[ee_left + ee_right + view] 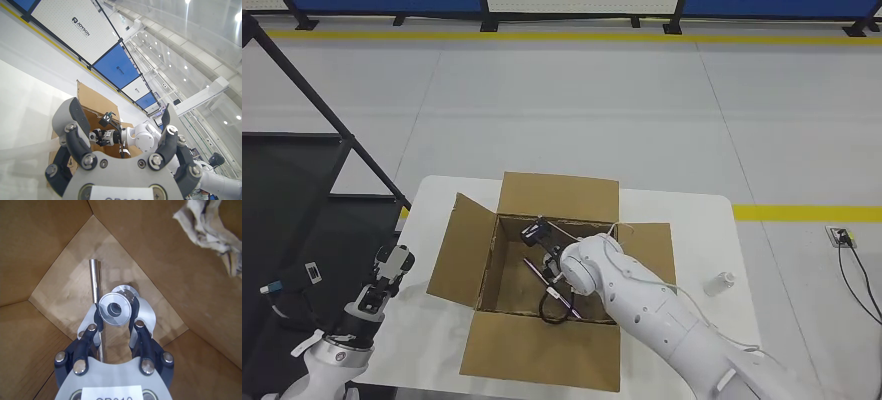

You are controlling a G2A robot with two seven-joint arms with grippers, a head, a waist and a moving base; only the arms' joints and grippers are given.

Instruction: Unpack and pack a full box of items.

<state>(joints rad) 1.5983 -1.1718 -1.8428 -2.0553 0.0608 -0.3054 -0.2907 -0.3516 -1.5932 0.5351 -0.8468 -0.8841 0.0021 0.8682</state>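
- Grip: the right claw is half open around a metal spool, its fingers not gripping it, low inside the cardboard box.
- A steel rod lies on the box floor, touching one finger of that claw.
- The right wrist view also shows crumpled paper against a box wall.
- The left claw is spread wide and holds nothing, near the table's left edge, beside the box.
- The top view adds a small bottle standing on the table, right of the box.
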